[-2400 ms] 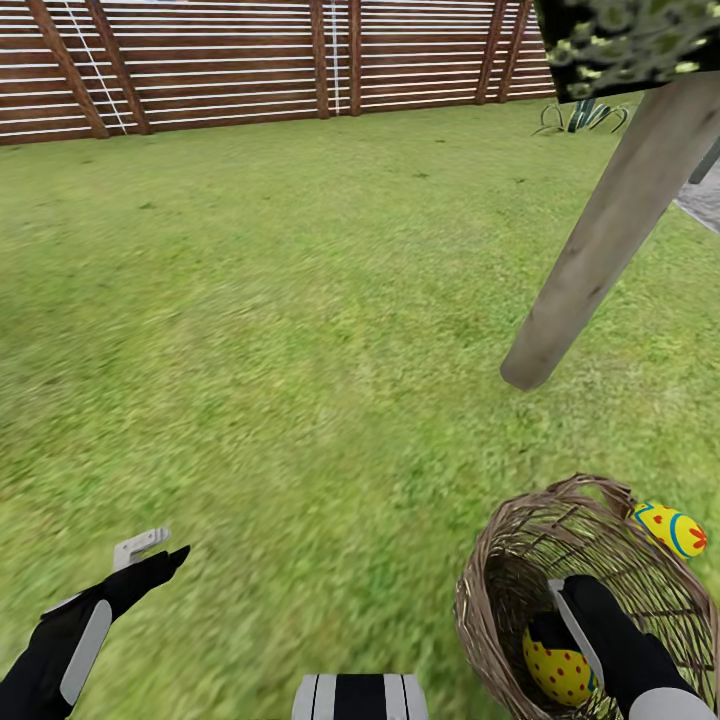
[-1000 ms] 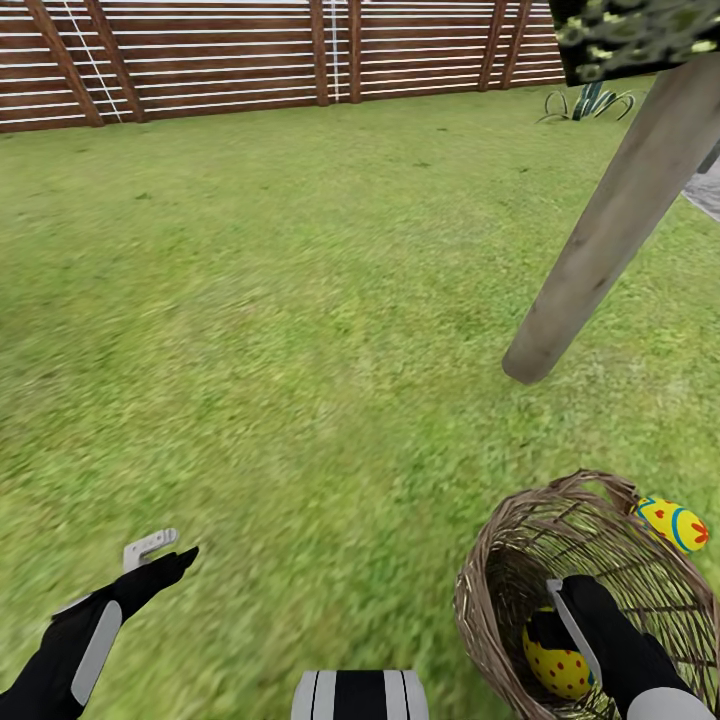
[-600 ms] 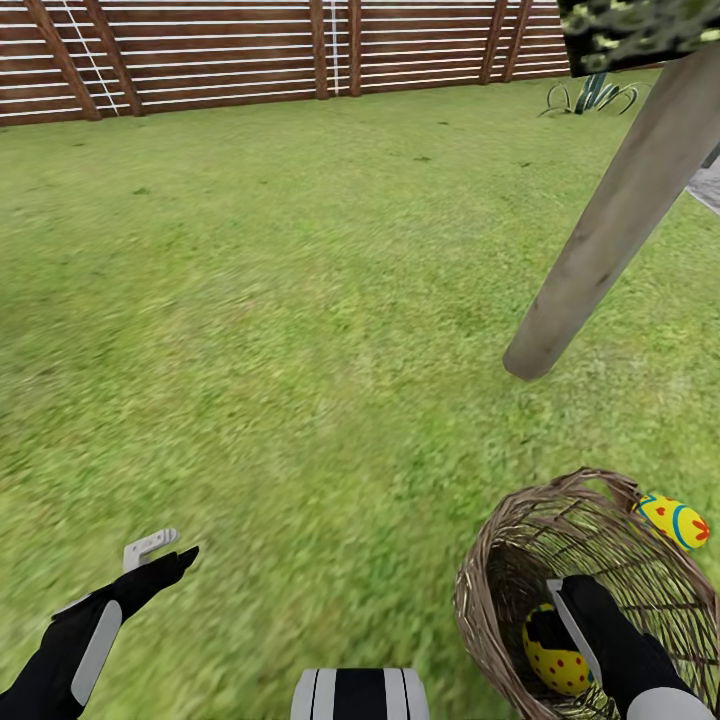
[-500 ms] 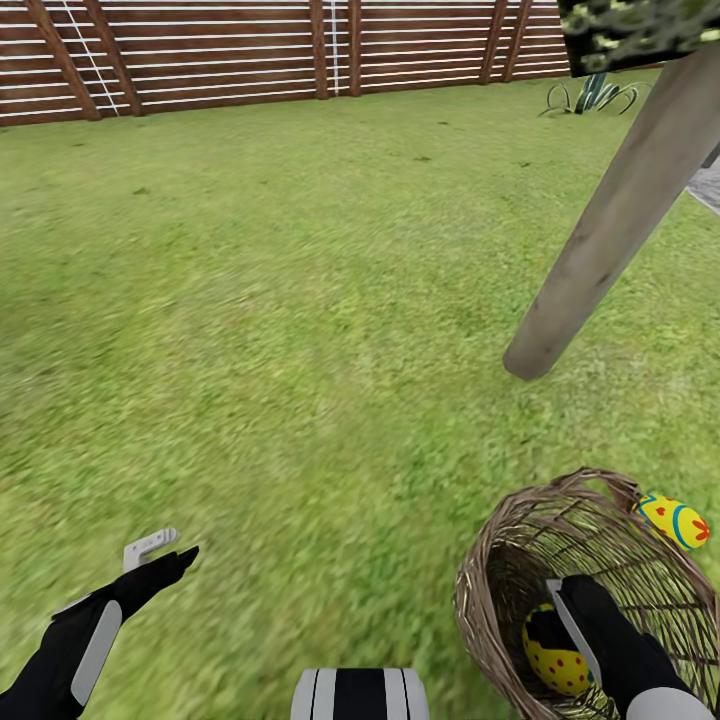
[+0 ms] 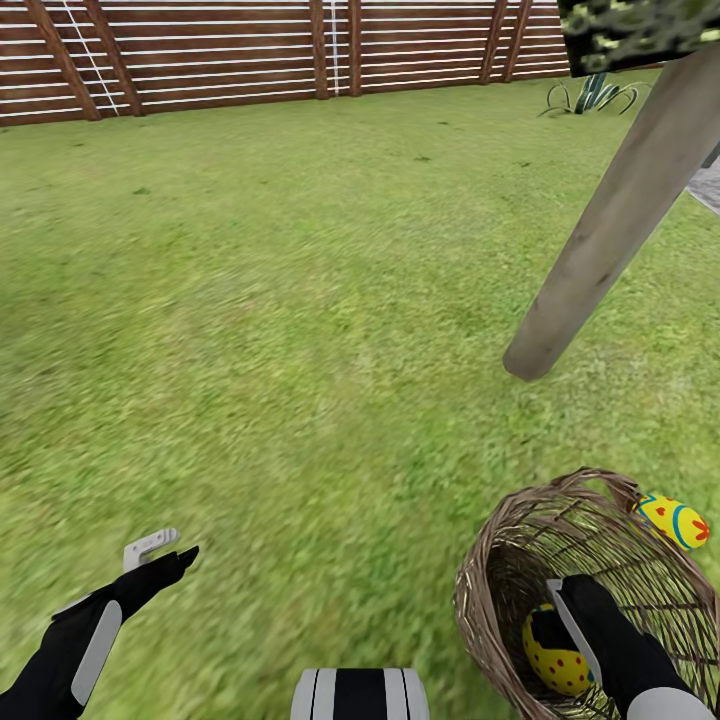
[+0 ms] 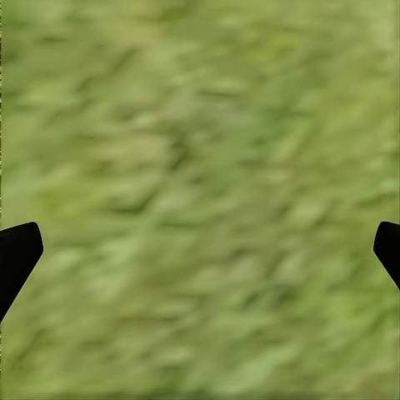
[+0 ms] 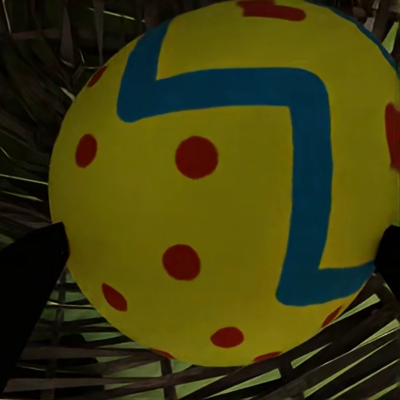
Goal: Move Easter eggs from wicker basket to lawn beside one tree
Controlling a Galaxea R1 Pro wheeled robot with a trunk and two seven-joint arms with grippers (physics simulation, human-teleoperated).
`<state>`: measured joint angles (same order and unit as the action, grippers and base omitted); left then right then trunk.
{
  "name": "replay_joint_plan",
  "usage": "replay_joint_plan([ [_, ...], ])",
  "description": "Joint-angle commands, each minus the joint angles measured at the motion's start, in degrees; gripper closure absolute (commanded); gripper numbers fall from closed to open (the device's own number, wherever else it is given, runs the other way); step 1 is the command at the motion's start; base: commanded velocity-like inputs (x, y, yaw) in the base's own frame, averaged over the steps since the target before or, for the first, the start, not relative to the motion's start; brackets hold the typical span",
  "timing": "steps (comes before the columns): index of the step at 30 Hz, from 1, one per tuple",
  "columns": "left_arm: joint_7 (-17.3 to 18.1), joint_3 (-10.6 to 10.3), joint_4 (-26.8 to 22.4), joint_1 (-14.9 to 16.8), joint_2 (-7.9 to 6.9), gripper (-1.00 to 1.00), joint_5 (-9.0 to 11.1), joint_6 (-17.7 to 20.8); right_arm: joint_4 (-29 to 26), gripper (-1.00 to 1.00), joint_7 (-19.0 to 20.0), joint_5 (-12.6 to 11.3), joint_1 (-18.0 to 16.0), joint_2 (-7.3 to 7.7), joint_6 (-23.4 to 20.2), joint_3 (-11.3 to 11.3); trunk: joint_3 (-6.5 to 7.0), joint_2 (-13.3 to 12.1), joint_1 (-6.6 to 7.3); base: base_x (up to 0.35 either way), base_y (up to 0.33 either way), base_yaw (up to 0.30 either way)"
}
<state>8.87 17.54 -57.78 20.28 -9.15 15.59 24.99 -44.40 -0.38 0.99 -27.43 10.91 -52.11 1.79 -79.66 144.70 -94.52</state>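
Observation:
The brown wicker basket (image 5: 488,562) stands on the lawn (image 5: 300,330) at the lower right of the head view. One yellow Easter egg (image 5: 558,668) with red dots lies inside it. My right gripper (image 5: 560,620) reaches into the basket, open, a finger on either side of this egg (image 7: 225,183); the black fingertips (image 7: 25,283) sit at the egg's flanks. A second egg (image 5: 677,521) lies on the grass just outside the basket's far rim. The tree trunk (image 5: 610,230) rises from the grass beyond the basket. My left gripper (image 5: 165,552) hangs open over bare grass (image 6: 200,167).
A brown slatted fence (image 5: 250,60) closes the far side of the lawn. A spiky plant (image 5: 592,95) grows by the fence, under the tree's dark crown (image 5: 640,30). Grey paving (image 5: 708,185) starts at the right edge. Open grass stretches left and ahead.
The head camera has shifted slightly, so the fence and trunk sit a little higher in the picture. Both arms, the basket and the eggs hold their places.

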Motion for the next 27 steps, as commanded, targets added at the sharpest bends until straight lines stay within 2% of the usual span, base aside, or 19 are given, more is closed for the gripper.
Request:
replay_joint_plan([
  [1,0.2,0.1,-0.1,0.0,0.01,-1.00,0.3,0.4,-0.1,1.00,-0.1,0.0,0.0,-0.01,-0.2,0.1,-0.04,0.0,0.01,0.000,0.000,0.000],
  [19,0.2,0.0,0.0,0.0,0.36,-1.00,0.3,0.7,-0.1,1.00,-0.1,0.0,0.0,-0.18,-0.2,0.1,-0.04,0.0,0.01,0.000,0.000,0.000],
  [27,0.1,0.0,0.0,0.0,0.43,-1.00,0.2,0.8,-0.1,1.00,-0.2,0.0,0.0,-0.40,-0.2,-0.1,1.73,-0.1,0.21,0.000,0.000,0.000],
])
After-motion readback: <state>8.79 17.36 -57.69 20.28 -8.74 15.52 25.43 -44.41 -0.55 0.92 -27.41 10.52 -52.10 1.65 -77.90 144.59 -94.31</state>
